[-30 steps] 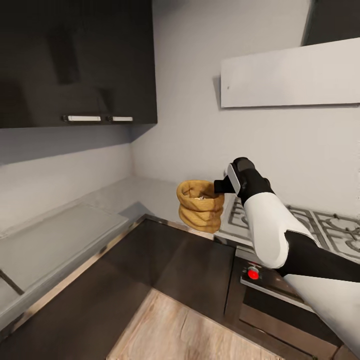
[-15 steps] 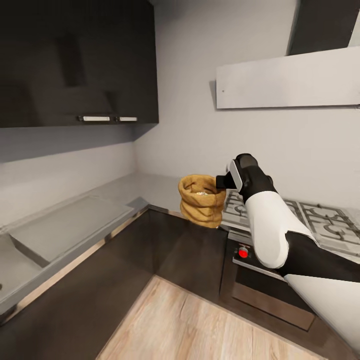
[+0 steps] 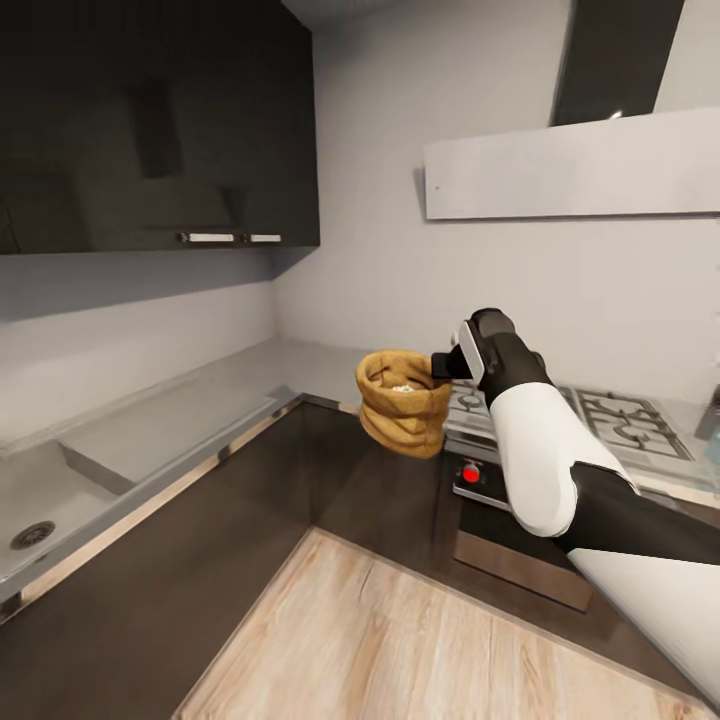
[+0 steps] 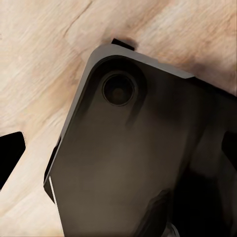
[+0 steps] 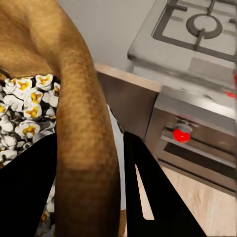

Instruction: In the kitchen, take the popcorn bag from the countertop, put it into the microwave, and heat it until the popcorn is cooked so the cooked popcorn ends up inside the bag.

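One popcorn bag pinched at rim by right end effector, carried above floor; view swung since earlier, sink entering; microwave search ongoing. Left end effector state: cannot tell.

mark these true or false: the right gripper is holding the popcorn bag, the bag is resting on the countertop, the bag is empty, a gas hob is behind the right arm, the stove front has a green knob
1. The right gripper holds the popcorn bag by its rim. True.
2. The bag rests on the countertop. False: it hangs in the air, in front of the dark cabinet fronts.
3. The bag is empty. False: the right wrist view shows white and yellow popcorn inside.
4. A gas hob lies behind the right arm. True.
5. The stove front has a green knob. False: the knob is red.
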Available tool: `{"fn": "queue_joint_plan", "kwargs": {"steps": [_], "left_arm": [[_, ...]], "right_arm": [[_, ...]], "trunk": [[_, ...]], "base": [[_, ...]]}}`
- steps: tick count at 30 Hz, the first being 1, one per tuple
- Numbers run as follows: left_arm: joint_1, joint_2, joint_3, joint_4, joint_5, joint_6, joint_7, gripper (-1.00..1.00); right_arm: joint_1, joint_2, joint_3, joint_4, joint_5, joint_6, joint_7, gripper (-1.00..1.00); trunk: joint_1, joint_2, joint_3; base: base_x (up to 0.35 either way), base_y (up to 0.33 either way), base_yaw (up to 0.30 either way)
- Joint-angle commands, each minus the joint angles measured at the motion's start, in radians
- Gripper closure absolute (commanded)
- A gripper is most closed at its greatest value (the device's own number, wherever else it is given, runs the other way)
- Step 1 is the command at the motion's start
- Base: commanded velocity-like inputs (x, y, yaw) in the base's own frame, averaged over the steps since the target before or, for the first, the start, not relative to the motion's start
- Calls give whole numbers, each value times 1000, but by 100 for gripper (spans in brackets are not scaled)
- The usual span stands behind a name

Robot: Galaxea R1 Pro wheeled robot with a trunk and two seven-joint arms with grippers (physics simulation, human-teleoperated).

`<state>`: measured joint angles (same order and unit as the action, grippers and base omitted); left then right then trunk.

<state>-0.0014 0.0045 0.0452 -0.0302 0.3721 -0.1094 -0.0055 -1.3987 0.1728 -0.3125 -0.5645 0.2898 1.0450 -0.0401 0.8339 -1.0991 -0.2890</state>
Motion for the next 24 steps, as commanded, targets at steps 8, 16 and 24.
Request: {"fn": "queue_joint_plan", "kwargs": {"steps": [8, 16, 24], "left_arm": [[0, 0, 4, -1, 1, -3, -1, -100], [0, 0, 4, -1, 1, -3, -1, -100], [0, 0, 5, -1, 1, -3, -1, -100]], "right_arm": [[-1, 2, -6, 3, -1, 2, -4, 100], [-1, 2, -5, 7, -1, 2, -4, 100], [10, 2, -5, 9, -1, 2, -4, 100]], "trunk": [[0, -1, -1], [0, -1, -1], [0, -1, -1]], "base": [[-345, 0, 0], [-345, 0, 0], [-253, 0, 0]]}}
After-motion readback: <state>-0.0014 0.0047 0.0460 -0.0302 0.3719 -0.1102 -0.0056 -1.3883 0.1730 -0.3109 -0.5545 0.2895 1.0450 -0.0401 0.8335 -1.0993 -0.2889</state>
